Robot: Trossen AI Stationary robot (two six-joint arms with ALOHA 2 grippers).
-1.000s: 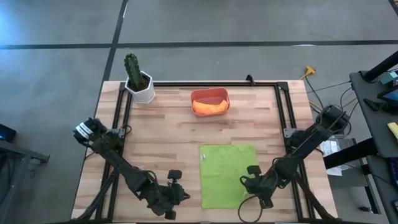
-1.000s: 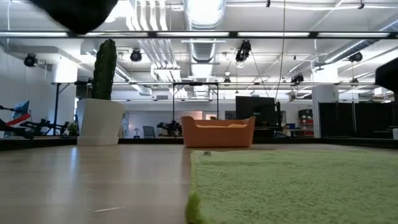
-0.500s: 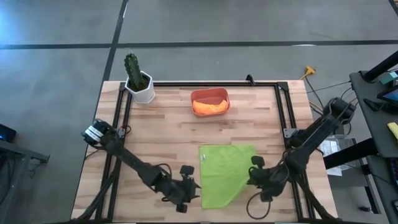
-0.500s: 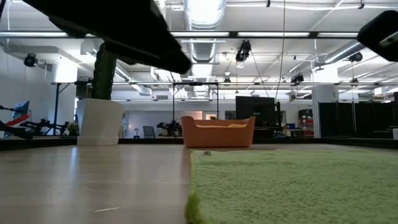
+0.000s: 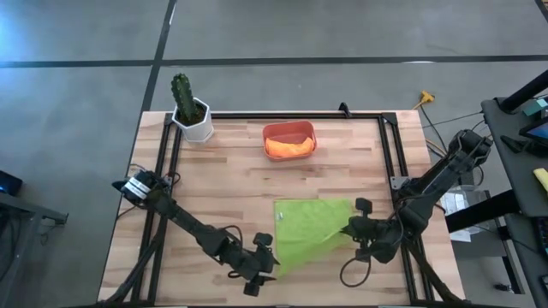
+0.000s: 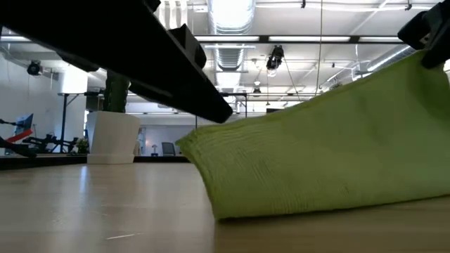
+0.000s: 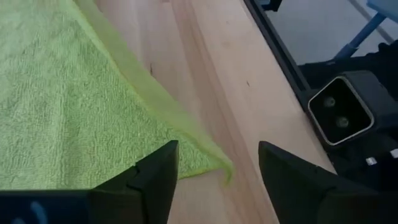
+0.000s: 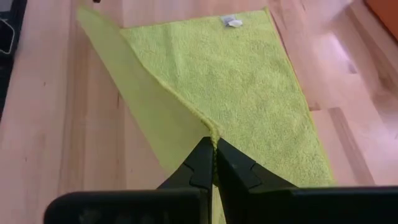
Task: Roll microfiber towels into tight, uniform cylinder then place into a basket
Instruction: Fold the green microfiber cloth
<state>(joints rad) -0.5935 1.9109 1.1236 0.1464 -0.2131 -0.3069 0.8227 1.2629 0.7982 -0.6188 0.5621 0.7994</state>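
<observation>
While the wooden table [image 5: 223,192] is carrying everything, the lime green towel [image 5: 308,229] is lying near its front edge, between the two arms. Its far edge is resting flat, and its near right corner is being lifted and drawn toward the middle, leaving a diagonal fold slanting from the near left up to the right. The right gripper [image 5: 353,229] is pinching that corner, fingers pressed together on the cloth. The left gripper [image 5: 267,264] is hovering at the near left corner, fingers spread. The basket [image 5: 289,139] is sitting at the far edge, with the orange towel [image 5: 289,148] inside.
</observation>
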